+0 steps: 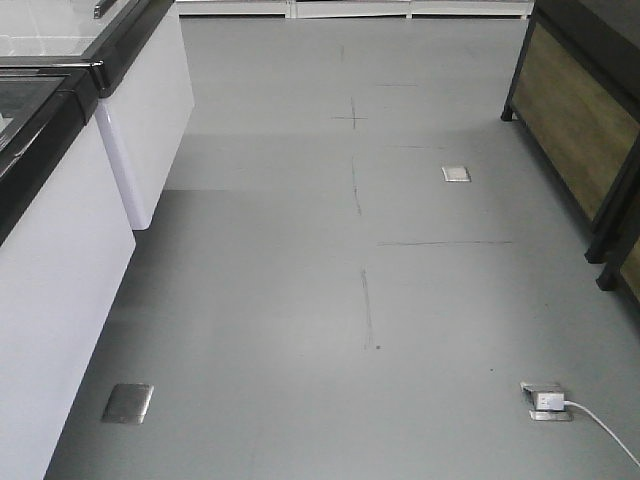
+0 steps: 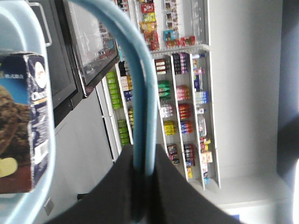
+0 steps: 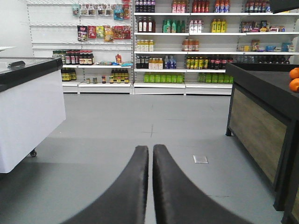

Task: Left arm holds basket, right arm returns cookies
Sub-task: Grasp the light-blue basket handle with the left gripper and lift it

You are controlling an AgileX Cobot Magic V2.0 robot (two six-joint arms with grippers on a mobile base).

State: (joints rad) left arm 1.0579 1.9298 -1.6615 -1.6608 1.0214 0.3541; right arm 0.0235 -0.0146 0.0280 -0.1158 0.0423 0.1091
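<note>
Here, the left hand (image 2: 143, 161) pinches the basket (image 2: 21, 32) handle
The cookie box (image 2: 21, 121) sits inside; the right hand (image 3: 150, 156) is pressed together, empty

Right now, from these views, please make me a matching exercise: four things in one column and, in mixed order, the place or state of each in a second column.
1. cookies
2. basket
3. jaws of the right arm
4. oranges

A. on the dark counter
B. shut on nothing
C. handle clamped by the jaws of the left arm
D. inside the basket

Pairs: 1-D, 2-C, 3-B, 4-A
</note>
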